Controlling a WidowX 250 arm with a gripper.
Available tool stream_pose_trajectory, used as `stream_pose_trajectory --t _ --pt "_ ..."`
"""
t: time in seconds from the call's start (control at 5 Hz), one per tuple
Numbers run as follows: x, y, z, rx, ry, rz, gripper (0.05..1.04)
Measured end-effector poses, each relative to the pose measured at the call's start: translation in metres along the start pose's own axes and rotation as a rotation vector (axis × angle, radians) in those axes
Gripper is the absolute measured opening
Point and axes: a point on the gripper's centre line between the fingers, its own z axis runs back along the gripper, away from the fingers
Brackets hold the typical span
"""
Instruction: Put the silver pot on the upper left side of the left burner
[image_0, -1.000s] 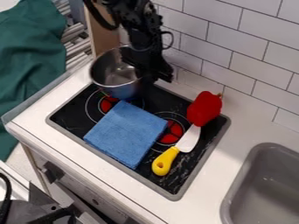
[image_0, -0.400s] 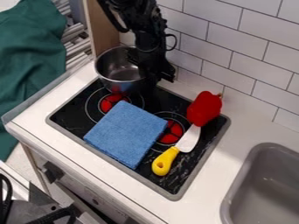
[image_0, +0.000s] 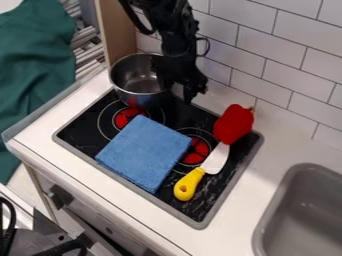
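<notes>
The black hand (image_0: 182, 82) is at the right of the silver pot (image_0: 138, 80); whether it is open or closed, I can't tell. The pot is at the left burner's (image_0: 125, 118) upper side, behind a folded blue cloth (image_0: 144, 153).

Soft, fairly bright light settles over the white countertop (image_0: 260, 200) and the pale wall tiles (image_0: 280, 62), apparently from above, since the cabinet front (image_0: 83, 210) under the counter's near edge sits dimmer. Shade gathers gently along the counter's back edge, behind the black glass stovetop (image_0: 83, 127). The round silver metal pot (image_0: 140, 80) catches pale glints on its rim and shows a reddish reflection low on its side. Streaky reflections mottle the stovetop near the yellow knife handle (image_0: 188, 185), and a dull sheen lies inside the grey sink (image_0: 300, 220).
</notes>
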Motion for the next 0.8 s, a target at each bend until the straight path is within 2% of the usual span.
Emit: stream_pose_trajectory --t 0.2,0.4,0.6,0.8 --pt "0.015 0.004 0.024 -0.025 -0.014 0.028 1.016" --pt "0.023 0.005 0.056 -0.011 -0.008 0.032 1.011" --pt "0.013 -0.002 0.073 -0.02 0.042 0.019 1.008" --pt "-0.025 -0.014 0.08 0.005 0.113 0.056 1.008"
